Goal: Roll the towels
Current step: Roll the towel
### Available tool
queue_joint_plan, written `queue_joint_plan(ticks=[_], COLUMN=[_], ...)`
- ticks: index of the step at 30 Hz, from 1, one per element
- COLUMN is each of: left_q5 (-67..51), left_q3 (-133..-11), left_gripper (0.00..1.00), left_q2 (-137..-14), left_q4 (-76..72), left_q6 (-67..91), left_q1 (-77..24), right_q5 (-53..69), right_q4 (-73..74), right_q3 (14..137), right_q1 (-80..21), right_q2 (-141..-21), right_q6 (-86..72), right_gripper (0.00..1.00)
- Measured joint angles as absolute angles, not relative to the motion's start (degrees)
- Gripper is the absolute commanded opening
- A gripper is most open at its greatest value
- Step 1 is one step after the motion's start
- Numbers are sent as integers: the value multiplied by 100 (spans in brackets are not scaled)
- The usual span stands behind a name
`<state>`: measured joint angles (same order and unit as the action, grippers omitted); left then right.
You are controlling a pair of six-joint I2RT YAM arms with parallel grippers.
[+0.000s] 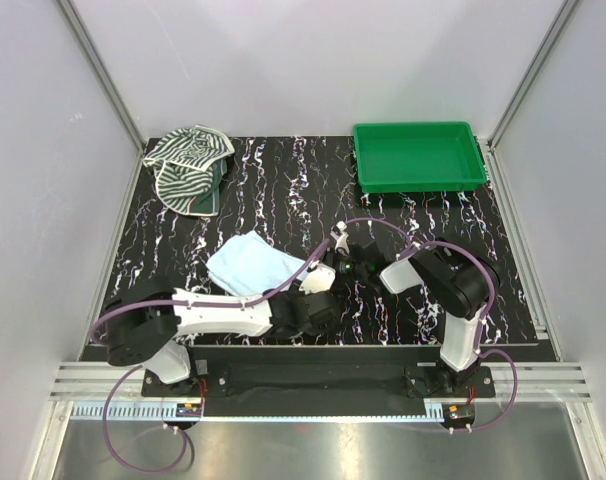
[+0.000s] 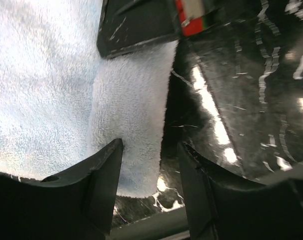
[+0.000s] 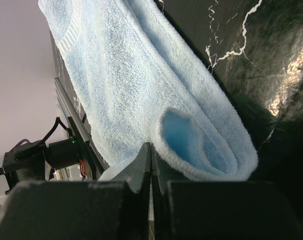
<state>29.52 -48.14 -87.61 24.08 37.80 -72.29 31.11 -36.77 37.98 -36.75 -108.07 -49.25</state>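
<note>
The pale blue towel lies on the black marbled table, left of centre. Its near end is folded over into a loose loop. My right gripper has its jaws closed together on the edge of that loop; in the top view it is at the towel's right end. My left gripper is open, low over the table, with a flap of the blue towel lying between its fingers. In the top view it sits just beside the right gripper. The zebra-striped towel lies crumpled at the far left corner.
A green plastic tray stands at the far right of the table. Grey walls enclose the table on three sides. Purple cables loop over both arms. The right gripper's body shows at the top of the left wrist view.
</note>
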Motion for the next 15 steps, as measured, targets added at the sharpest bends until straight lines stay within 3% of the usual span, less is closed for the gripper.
queue_joint_plan(ticks=[11,13,14,15], left_q5=[3371,3409,3424,3437], left_q3=[-4595,-4506,-4445,-4403], left_gripper=[57,55,46,43], left_q2=[-9105,-9045,-9015,-8991], left_q4=[2233,2130,2064,2008], left_q6=[4038,4064,4069,4099], left_q1=[-7269,-7282,-7282,-7282], right_q5=[3116,3116,3116,3116], right_q4=[-3686,-3688,-3688,-3688], right_q3=[3791,3791,3791,3791], right_q1=[-3675,-3675,-3675,-3675], right_q2=[-10807,-10807,-10807,-10807], right_q6=[-4930,-4932,-4932,-4932], right_gripper=[0,0,0,0])
